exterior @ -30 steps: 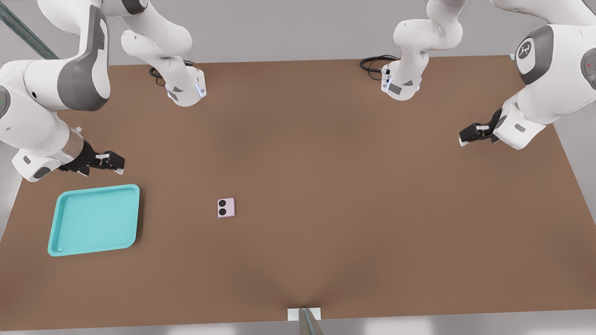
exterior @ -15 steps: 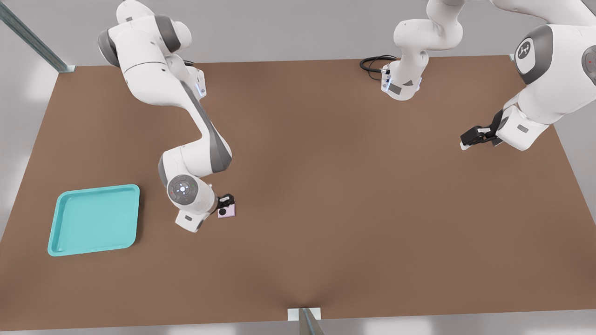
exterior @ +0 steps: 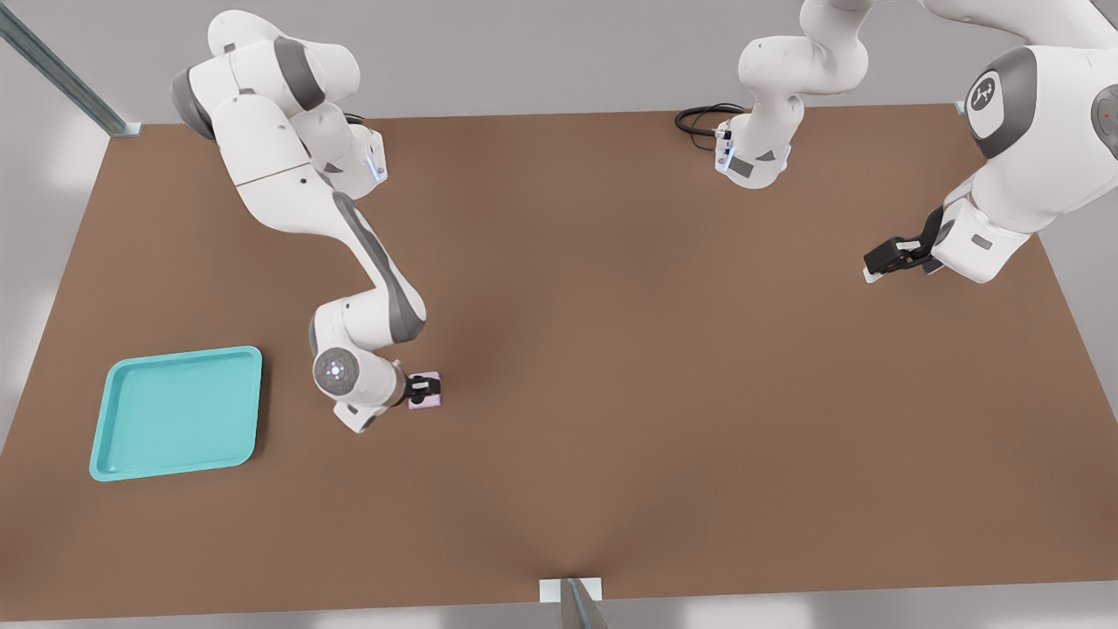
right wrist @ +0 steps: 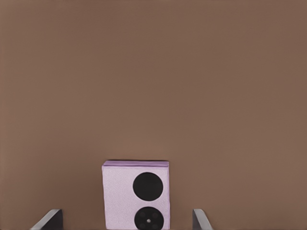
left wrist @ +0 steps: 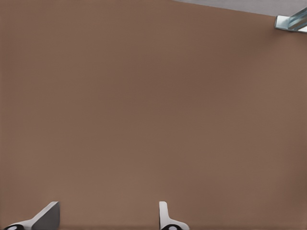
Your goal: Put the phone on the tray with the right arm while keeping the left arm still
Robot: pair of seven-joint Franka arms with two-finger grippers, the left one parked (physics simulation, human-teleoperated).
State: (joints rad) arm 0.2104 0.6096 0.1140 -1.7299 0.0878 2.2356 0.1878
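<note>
Going from the front view's left, the tray point(exterior: 175, 412) lies flat on the brown table point(exterior: 664, 367) near that edge, with nothing in it. To its right, with a strip of bare table between, the right arm point(exterior: 349, 262) reaches down from its base at the far side, and its dotted wrist disc faces the camera.

The gripper point(exterior: 425, 389) sits directly over the phone point(exterior: 429, 401), which rests flat on the table just right of the wrist. Only the pink edge of the phone shows under the black gripper in this view.

The right wrist view shows the relation the grasp depends on. The phone point(right wrist: 136, 195) lies between the 2 fingertips point(right wrist: 48, 219), with its 2 black lenses stacked in a line running away from the camera. Its longer side therefore runs along the gap, and its narrower width lies across the line on which the fingers close. The fingers are spread wide, and bare table shows on both sides of the phone, so nothing is gripped yet. The phone sits roughly centred in the gap, perhaps slightly nearer 1 finger.

My judgement is that the step in hand is the final descent and closing on the phone's 2 side edges. The carry then goes toward the front view's left, to the tray.
</note>
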